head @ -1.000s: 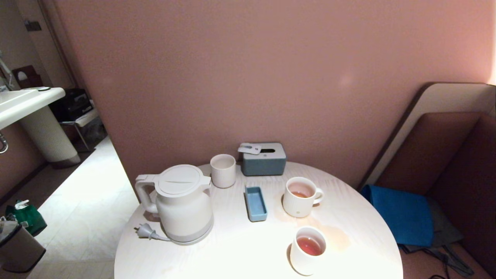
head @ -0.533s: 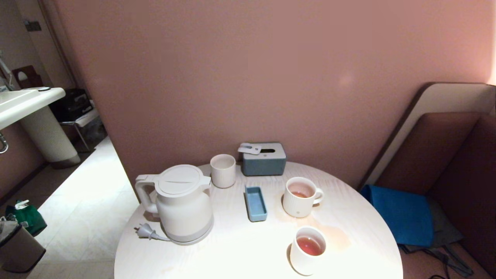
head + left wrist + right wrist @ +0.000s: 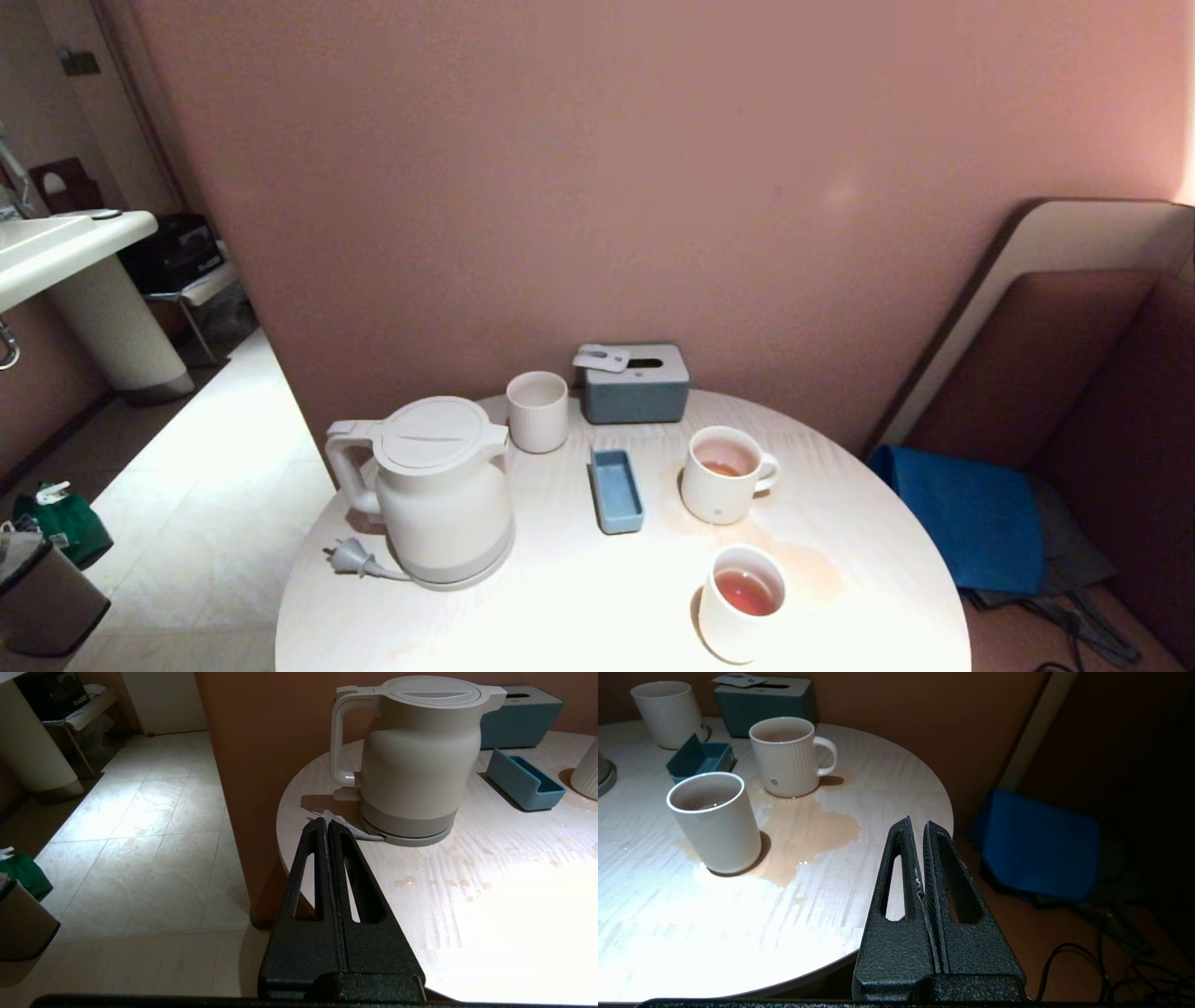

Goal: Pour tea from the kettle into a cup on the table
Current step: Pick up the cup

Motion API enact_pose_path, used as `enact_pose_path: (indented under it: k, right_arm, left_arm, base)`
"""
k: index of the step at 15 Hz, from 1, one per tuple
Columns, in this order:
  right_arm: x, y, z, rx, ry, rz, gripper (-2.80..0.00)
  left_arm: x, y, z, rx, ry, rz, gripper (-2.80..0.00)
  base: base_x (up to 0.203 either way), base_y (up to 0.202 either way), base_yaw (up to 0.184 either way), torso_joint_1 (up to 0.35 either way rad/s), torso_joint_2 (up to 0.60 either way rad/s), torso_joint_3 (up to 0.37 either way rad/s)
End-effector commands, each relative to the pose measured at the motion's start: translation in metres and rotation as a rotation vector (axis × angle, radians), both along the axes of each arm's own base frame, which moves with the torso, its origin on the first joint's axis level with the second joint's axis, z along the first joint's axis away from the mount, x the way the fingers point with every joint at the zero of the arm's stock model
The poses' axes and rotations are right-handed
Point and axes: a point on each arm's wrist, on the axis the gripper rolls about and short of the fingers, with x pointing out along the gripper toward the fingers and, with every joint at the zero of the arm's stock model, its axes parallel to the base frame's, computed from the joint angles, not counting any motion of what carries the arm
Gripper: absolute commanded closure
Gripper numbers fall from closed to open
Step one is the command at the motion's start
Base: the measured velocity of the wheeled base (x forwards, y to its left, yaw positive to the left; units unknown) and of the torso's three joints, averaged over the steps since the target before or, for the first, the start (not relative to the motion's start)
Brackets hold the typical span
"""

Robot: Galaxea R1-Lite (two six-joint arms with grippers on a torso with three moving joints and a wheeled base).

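Nothing has shifted in the last second: our view of the counter [image 3: 579, 607] is the same as before, and both arms sit parked short of its near edge. Our left pincer [image 3: 327, 828] is clenched on nothing, pointing toward the kettle's unplugged cord end [image 3: 350, 557]. Our right pincer [image 3: 917, 828] is likewise pressed together and empty, off the counter's right rim.

Nearest us stands the plain white cup [image 3: 740, 602] with tea [image 3: 744, 592] in it, ringed by a spilled puddle [image 3: 808, 835] that runs back to the ribbed mug [image 3: 724, 473]. That mug, the cup for the pour, holds a little tea low down. Left of it lies the blue tray [image 3: 616, 490], then the kettle [image 3: 439, 490], upright, lid on, handle turned left. Farthest back are the ribbed tumbler [image 3: 538, 411] and tissue box [image 3: 637, 383].

With nothing gripped, we judge the pour is finished; the kettle has been set down.
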Motion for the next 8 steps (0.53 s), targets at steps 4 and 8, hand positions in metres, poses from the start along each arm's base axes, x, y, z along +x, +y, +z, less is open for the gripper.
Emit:
enact_pose_path:
  k: [4,8]
  right_arm:
    - [0.0001,0.0000,0.0000,-0.002,0.001,-0.001,0.00]
    - [0.0001,0.0000,0.0000,-0.005,0.001,0.000,0.00]
  left_arm:
    - [0.0001,0.0000,0.0001,0.000,0.001,0.000,0.00]
    - [0.0001,0.0000,-0.0001,0.000,0.003,0.000,0.00]
  base:
    - [0.000,0.000,0.000,0.000,0.00,0.000]
    - [0.000,0.000,0.000,0.000,0.00,0.000]
